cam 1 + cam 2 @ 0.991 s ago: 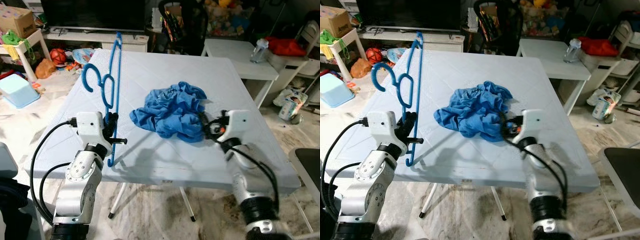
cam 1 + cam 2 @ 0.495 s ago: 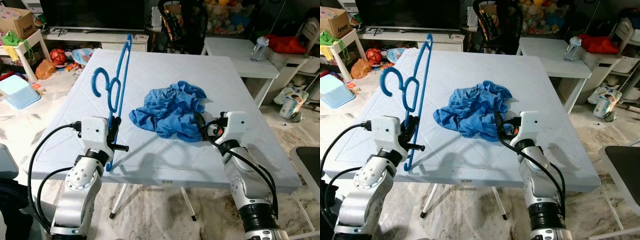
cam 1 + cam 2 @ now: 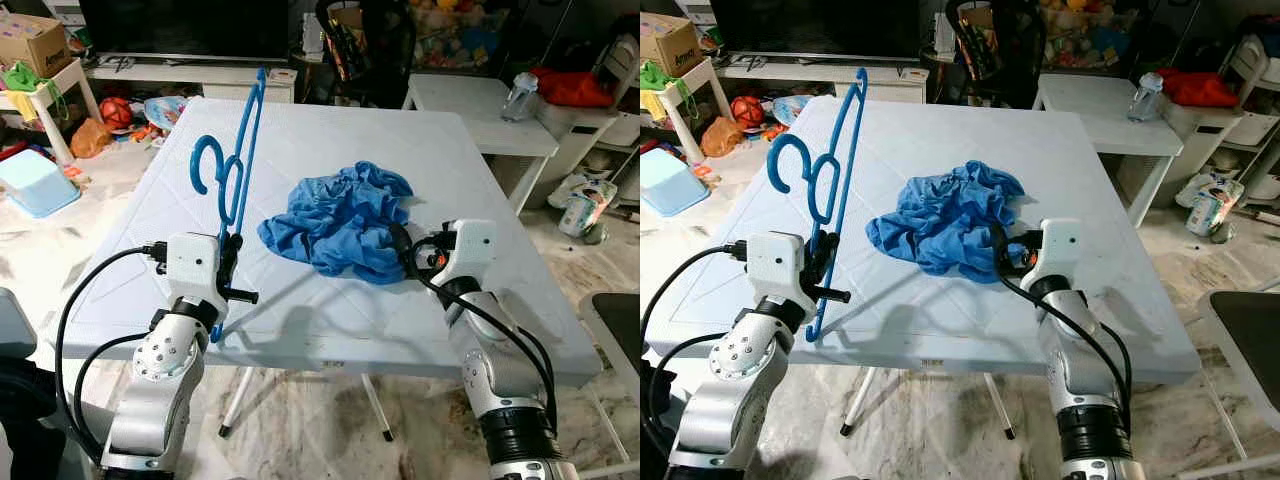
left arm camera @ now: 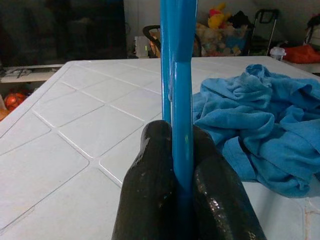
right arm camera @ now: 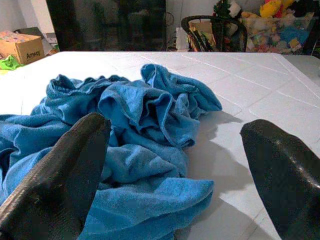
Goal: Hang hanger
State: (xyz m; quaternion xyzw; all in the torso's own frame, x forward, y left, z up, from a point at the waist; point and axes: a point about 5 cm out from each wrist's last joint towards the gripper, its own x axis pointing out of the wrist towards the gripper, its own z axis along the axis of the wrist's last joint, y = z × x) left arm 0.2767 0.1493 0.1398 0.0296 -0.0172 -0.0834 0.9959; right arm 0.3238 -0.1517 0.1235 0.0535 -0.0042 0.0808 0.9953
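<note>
Standing under both arms, the white quilted square table carries a crumpled blue cloth garment, which lies just ahead of the right gripper, whose fingers are spread wide apart. The left gripper has its fingers pressed together on the bar of the slim blue plastic hanger, which rises upright above them.

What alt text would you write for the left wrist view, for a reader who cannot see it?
The left pincer is shut on an upright blue hanger, above a white table. A crumpled blue cloth lies on the table beyond.
</note>
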